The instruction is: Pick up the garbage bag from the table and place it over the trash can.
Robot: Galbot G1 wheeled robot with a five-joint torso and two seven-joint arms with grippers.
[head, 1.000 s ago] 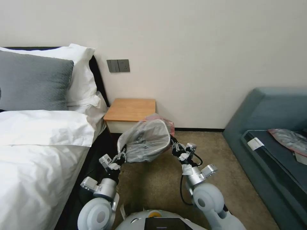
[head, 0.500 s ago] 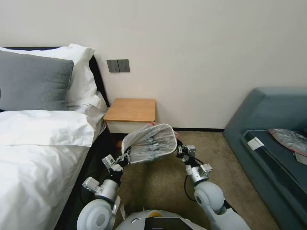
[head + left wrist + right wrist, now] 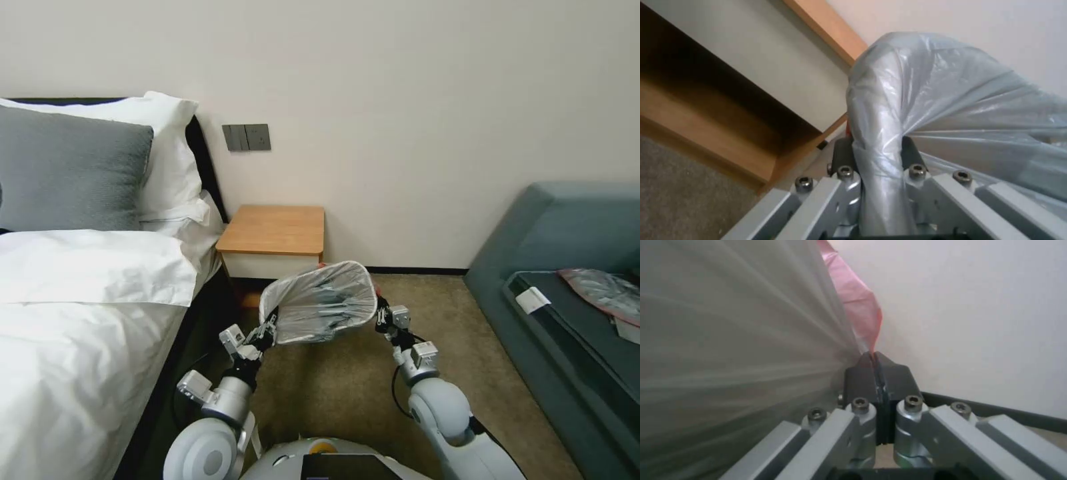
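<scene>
Garbage bag [image 3: 323,303]: stretched open, mouth toward camera, held above carpet just before surface [image 3: 273,230] | left claw [image 3: 265,331]: clamped on bag's left rim | right claw [image 3: 380,316]: pinched shut on right, pink-edged rim.

The garbage bag [image 3: 325,303] is spread wide and hides the floor beneath it, so what stands under it cannot be told. The left gripper [image 3: 878,155] has its pads clamped on the plastic-covered rim, their inner faces hidden. In the right wrist view the bag is a grey blur cut by the picture's edge. The table [image 3: 273,230] has its lower front hidden behind the bag. The sofa [image 3: 567,267] runs off the edge.
</scene>
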